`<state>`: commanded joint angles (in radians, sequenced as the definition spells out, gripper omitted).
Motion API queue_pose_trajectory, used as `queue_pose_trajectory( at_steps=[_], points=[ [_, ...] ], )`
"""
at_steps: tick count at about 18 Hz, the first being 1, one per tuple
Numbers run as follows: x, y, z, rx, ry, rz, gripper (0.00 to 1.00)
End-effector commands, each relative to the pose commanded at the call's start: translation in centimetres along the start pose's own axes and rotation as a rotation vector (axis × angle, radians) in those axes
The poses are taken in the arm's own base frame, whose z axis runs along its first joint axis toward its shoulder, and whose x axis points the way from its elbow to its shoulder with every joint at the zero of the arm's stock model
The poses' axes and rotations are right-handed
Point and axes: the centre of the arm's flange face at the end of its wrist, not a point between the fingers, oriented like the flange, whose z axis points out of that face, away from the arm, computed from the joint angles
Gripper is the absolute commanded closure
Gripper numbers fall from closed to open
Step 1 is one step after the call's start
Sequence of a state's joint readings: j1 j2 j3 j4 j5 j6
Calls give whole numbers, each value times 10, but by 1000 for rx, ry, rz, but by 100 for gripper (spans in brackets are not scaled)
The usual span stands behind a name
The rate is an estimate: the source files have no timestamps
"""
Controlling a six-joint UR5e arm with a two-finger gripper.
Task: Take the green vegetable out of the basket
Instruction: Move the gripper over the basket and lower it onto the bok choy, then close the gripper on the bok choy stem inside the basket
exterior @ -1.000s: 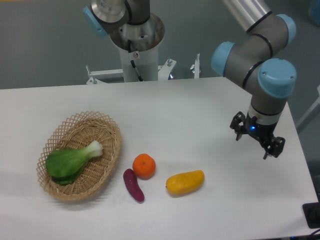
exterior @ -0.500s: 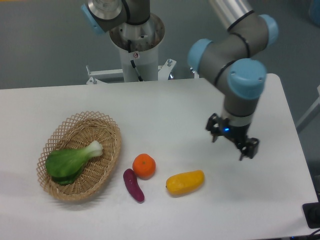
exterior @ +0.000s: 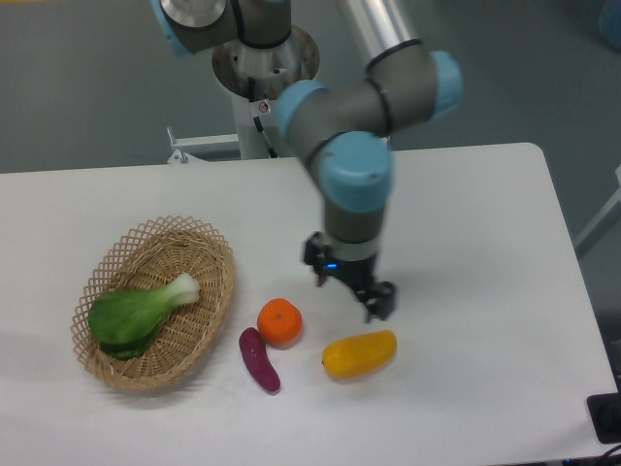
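While my gripper [exterior: 350, 281] hangs spread and empty near the orange [exterior: 279, 321], I could bump it before reaching the green vegetable [exterior: 134, 311] in the basket [exterior: 209, 254].

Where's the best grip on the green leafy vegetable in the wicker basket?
Probably the neck where the broad green leaves of the green leafy vegetable narrow into the pale stem, approached from above. It lies flat in the shallow oval wicker basket, stem pointing upper right, so close the tool across that axis.
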<state>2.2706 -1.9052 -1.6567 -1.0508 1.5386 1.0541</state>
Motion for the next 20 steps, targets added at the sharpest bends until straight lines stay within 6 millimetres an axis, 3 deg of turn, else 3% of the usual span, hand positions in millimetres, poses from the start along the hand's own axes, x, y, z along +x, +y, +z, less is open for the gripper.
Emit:
queue_pose_trajectory(
  at_steps=[4, 11, 16, 20],
  points=[
    [45, -41, 9, -3, 22, 13, 0],
    [114, -86, 34, -31, 67, 13, 0],
    [136, -98, 68, -73, 109, 15, 0],
    [153, -106, 83, -92, 130, 22, 0]
  ],
)
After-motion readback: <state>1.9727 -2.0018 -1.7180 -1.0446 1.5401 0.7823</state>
